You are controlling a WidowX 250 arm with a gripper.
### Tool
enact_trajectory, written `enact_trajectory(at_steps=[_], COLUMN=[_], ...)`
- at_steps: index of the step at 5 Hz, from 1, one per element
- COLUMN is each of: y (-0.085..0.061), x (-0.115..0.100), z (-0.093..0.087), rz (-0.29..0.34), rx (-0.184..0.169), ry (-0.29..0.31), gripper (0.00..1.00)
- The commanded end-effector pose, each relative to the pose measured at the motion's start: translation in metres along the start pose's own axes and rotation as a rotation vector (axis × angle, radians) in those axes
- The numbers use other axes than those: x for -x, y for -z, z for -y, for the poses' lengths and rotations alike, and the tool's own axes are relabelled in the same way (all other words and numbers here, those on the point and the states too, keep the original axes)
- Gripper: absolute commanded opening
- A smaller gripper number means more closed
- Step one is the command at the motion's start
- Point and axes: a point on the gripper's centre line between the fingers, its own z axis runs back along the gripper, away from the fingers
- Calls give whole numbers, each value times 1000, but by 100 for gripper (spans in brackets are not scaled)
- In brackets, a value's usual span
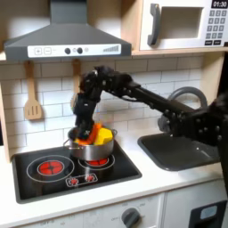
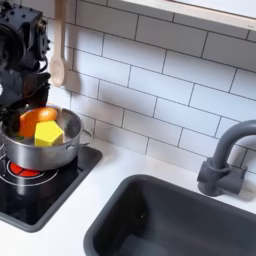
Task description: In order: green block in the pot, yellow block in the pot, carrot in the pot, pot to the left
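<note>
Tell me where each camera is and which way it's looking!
First exterior view: in front of the toy kitchen, facing the stove, tiled wall and microwave; the black arm and end effector show over the pot.
Second exterior view: above the sink, looking down at the counter; the end effector shows above the pot.
Shared: pot, yellow block, faucet.

Pot (image 2: 45, 152) and stove (image 2: 40, 195) cut off at the second exterior view's left edge.
</note>
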Motion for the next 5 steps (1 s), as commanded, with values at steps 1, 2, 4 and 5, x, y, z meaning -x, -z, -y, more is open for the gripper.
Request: enact_trajectory(at_steps=[1,2,4,5], y=[-28,-35,-27,-38], x=[-1,3,19,19], z=[1,-8,-36,-48], rz=[20,-24,-119,-105], rx=[82,29,-70,-66], ry=[-16,31,100,98], gripper=[100,100,100,100])
